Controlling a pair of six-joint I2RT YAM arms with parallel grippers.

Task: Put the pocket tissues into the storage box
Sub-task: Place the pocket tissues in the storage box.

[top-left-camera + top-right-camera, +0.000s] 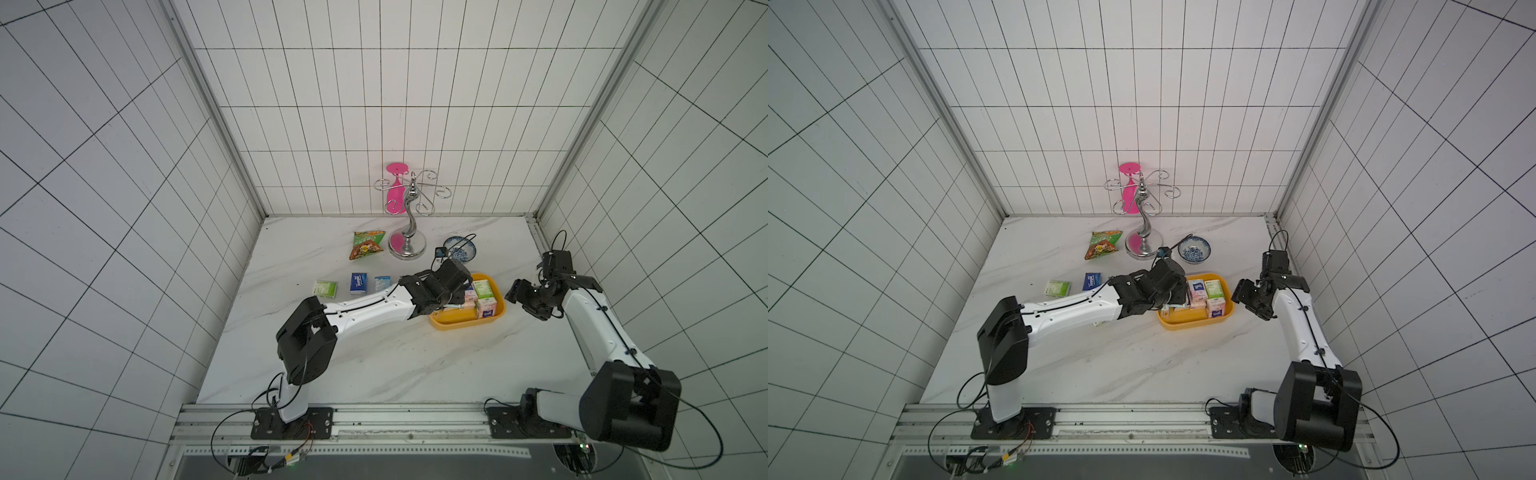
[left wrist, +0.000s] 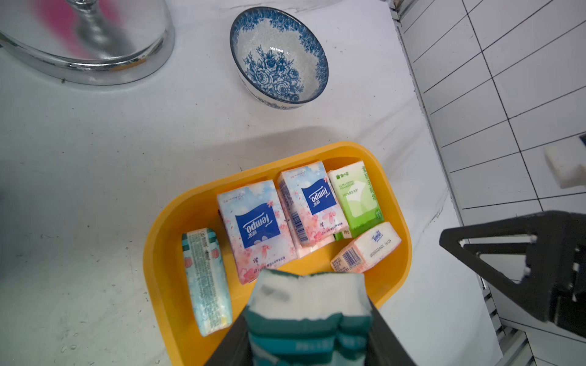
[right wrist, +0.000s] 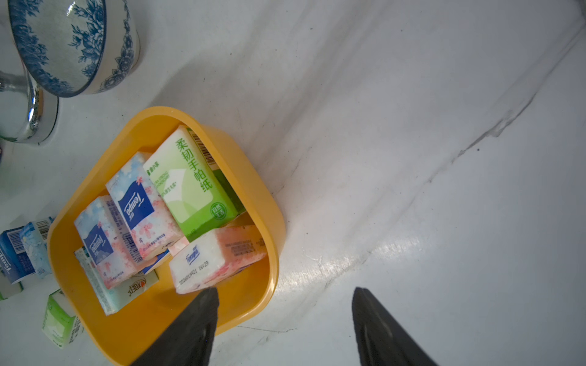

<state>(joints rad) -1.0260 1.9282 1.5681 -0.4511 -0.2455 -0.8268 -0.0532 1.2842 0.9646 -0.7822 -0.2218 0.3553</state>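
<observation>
Clearly read: "Tempo" on two blossom packets [image 2: 258,226]; "柔韧手帕纸" on the green packet [image 3: 190,177].
Box [image 2: 165,240]: holds those, a pink-white packet [image 2: 364,250] and a pale packet [image 2: 206,282] on edge.
My left hand [image 2: 306,320]: pinching a teal packet [image 2: 304,285] above the box.
My right hand [image 3: 285,291]: spread, empty, just beside the box's rim.
Worktop [image 1: 374,365]: loose packets [image 1: 358,283] left of the box.

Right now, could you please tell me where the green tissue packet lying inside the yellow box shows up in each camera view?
Both top views: the green packet lies inside the storage box, in its far right corner.
Left wrist: in the box, along its wall, beside a pink-blue packet.
Right wrist: in the box, along the wall, beside that same packet.
Shared landmark: the blue-white bowl just beyond the box.
</observation>
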